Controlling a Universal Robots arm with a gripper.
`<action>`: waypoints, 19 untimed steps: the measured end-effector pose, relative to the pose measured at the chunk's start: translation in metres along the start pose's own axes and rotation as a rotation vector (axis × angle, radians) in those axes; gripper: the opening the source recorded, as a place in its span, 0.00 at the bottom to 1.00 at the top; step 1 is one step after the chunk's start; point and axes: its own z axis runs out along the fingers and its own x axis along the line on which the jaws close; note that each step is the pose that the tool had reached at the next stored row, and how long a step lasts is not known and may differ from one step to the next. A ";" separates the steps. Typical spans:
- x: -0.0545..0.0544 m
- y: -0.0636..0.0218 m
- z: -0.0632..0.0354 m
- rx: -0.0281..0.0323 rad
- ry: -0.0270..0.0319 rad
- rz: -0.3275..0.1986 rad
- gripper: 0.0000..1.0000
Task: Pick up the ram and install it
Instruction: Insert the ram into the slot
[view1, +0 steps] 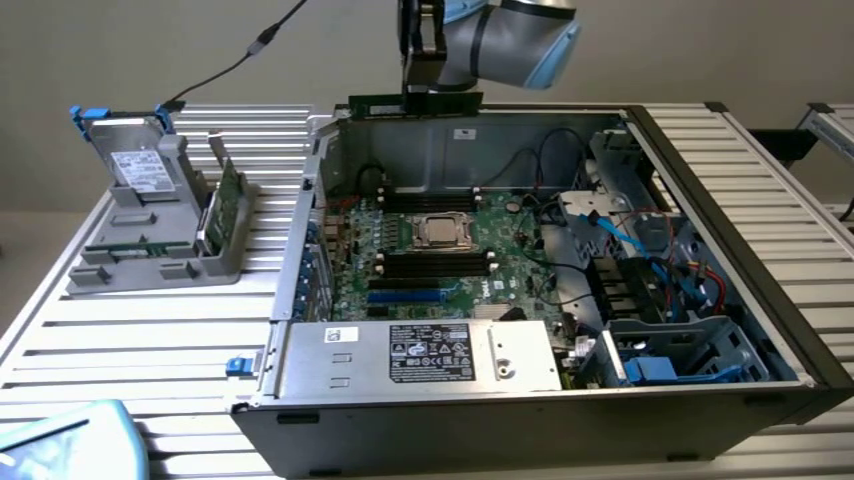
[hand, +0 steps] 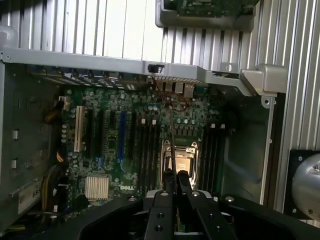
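The ram (view1: 387, 104), a thin green stick held level, is pinched between the nearly closed fingers of the gripper (view1: 430, 90) above the open computer case (view1: 534, 430), whose motherboard (view1: 514, 245) lies below it.

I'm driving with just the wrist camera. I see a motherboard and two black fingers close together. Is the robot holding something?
Observer: Yes. In the exterior view the end effector is shut on the ram, a long thin green stick held level.
Operator: Is it in its slot?
Observer: No. It hangs up in the air, and appears to be above the top edge of the far wall of the open computer case.
Operator: Is anything on the table outside the computer?
Observer: On the exterior view's left, a grey stand holds a silver hard drive with blue tabs, standing upright.
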 end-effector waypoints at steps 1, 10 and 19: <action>0.000 -0.0022 -0.0006 0.0000 0.0000 0.000 0.14; 0.000 -0.0044 -0.0022 0.0082 -0.0011 0.056 0.14; 0.000 -0.0071 -0.0023 0.0186 -0.0021 0.127 0.14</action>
